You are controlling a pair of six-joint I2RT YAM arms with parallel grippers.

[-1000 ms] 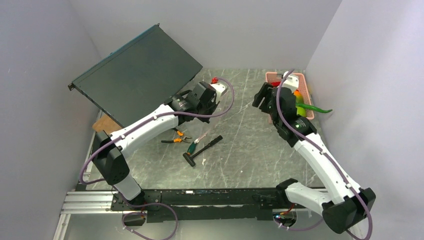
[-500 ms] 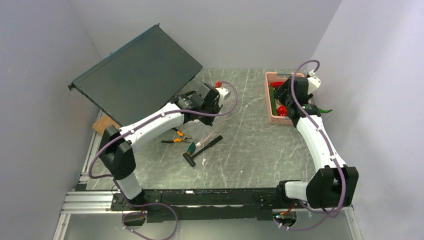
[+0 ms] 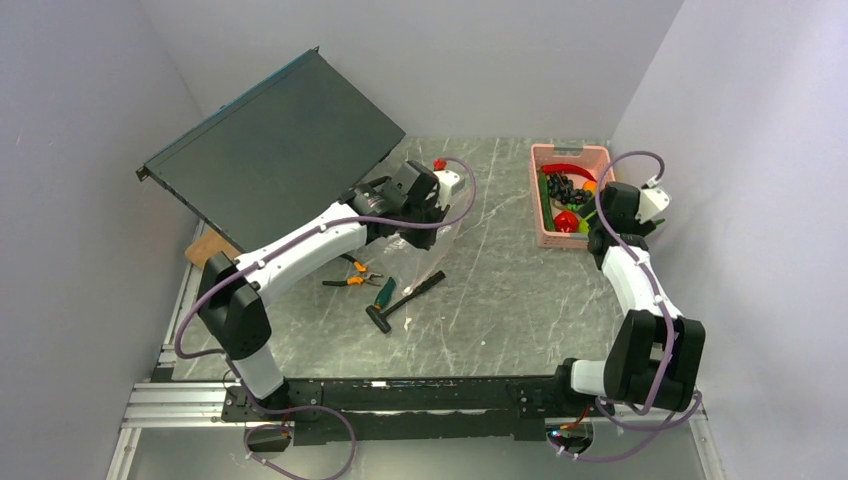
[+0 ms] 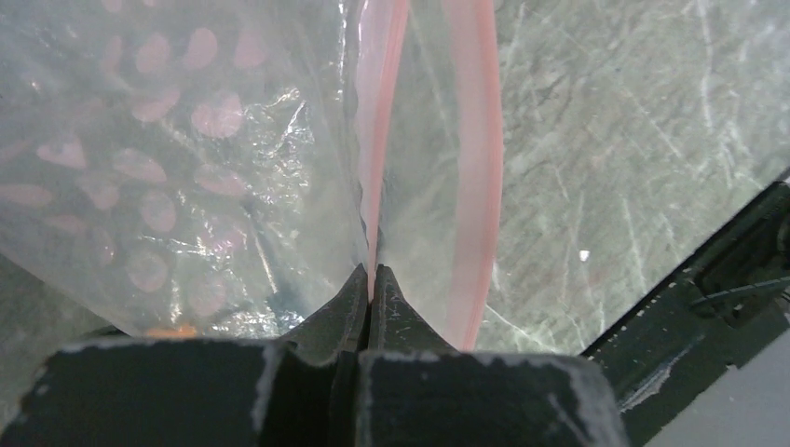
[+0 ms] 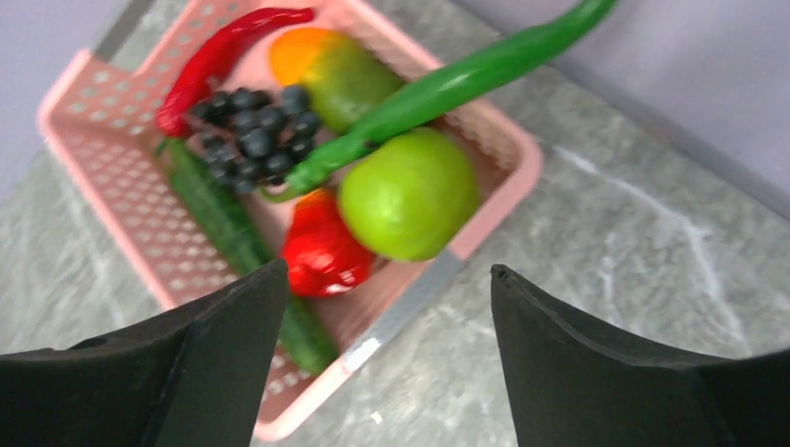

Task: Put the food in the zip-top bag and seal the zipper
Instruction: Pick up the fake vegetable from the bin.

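My left gripper (image 4: 372, 272) is shut on one pale pink strip of the zipper (image 4: 376, 140). The other strip (image 4: 477, 158) hangs apart, so the mouth of the clear zip-top bag (image 4: 177, 158) gapes. From above, the bag (image 3: 428, 255) dangles under the left gripper (image 3: 430, 218) near the table's middle. The food lies in a pink basket (image 5: 102, 186): red chili (image 5: 224, 51), grapes (image 5: 256, 135), mango (image 5: 335, 70), green apple (image 5: 408, 194), tomato (image 5: 321, 251), cucumber (image 5: 219, 214). My right gripper (image 5: 388, 268) is open and empty above the basket's near corner.
A long green pepper (image 5: 466, 79) leans over the basket's rim. A dark panel (image 3: 280, 150) leans at the back left. Orange-handled pliers (image 3: 352, 280), a green-handled screwdriver (image 3: 383, 293) and a black tool (image 3: 408, 296) lie under the left arm. The right wall stands close beside the basket (image 3: 541, 236).
The right arm has swung from the basket's left side to its right near corner, and its jaws have widened. The left gripper has shifted slightly while still holding the bag.
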